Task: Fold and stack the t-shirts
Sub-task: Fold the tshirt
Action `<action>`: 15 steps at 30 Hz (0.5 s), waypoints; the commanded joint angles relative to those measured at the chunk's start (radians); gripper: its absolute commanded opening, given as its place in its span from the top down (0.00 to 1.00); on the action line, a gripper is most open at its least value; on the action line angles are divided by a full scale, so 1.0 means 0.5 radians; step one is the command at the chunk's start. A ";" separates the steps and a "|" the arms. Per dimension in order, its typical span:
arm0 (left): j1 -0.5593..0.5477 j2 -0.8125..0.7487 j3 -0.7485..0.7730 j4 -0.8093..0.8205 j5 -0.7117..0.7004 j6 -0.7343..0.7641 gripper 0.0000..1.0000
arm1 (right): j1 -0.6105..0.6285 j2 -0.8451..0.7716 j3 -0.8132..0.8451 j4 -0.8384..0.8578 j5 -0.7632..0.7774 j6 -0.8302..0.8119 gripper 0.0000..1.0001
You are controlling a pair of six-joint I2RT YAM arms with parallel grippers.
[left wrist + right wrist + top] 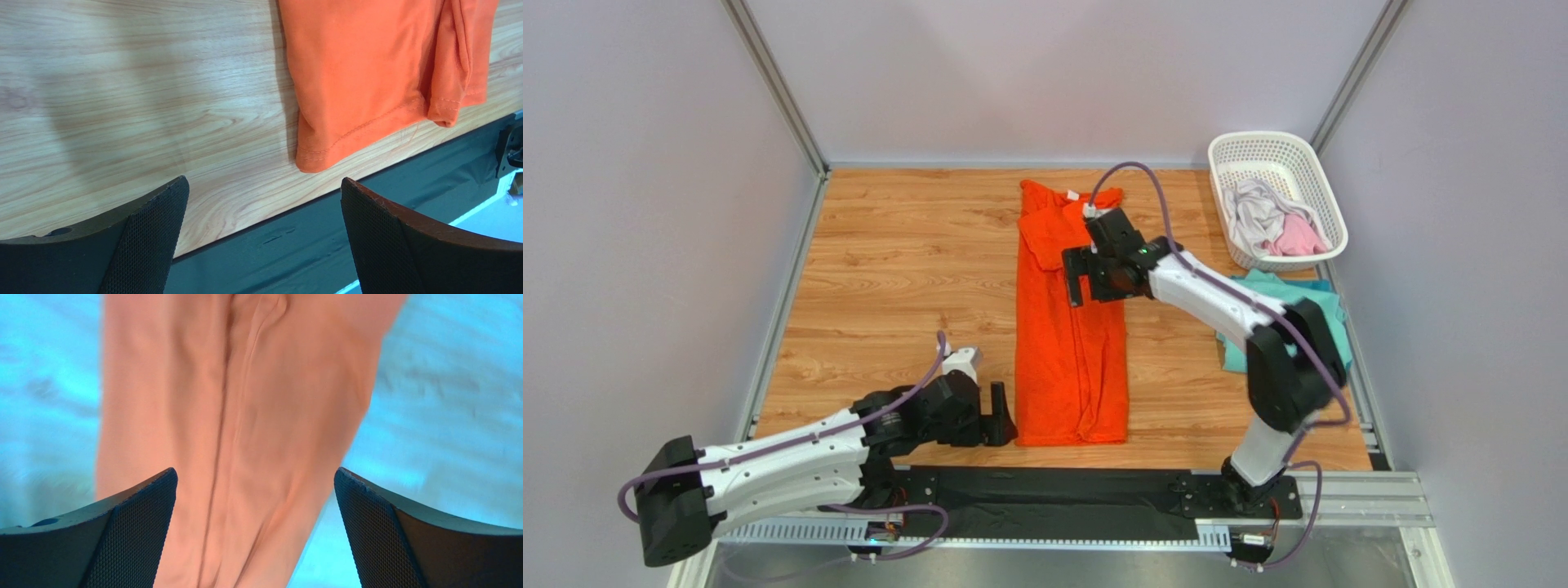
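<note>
Orange t-shirt [1069, 331]: laid on the counter [879, 282] as a long narrow strip, sides folded in, hem at the near edge.
Left tool [995, 414]: released, nothing held; set just beside the orange t-shirt's left hem corner.
Right tool [1078, 279]: released, nothing held; poised over the orange t-shirt's far half, below the collar.
Step in hand: the lengthwise fold is judged done; the crosswise fold is not yet begun.
Next move: the hem is probably to be pinched and carried toward the collar, kept level so the strip is not skewed.
Teal t-shirt [1308, 306]: right of the orange t-shirt, partly covered by the right arm; its fold cannot be judged.
Basket [1247, 153]: beyond and right of the orange t-shirt; pale and pink cloth [1271, 221] is bunched inside, count unclear.
Hard to make out: the right wrist view is tinted blue; the right tool is clear of the cloth, though.
</note>
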 commanded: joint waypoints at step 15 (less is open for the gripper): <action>-0.071 0.366 0.029 0.398 0.230 -0.068 0.30 | 0.482 -1.634 -1.578 -0.081 -0.005 0.828 0.05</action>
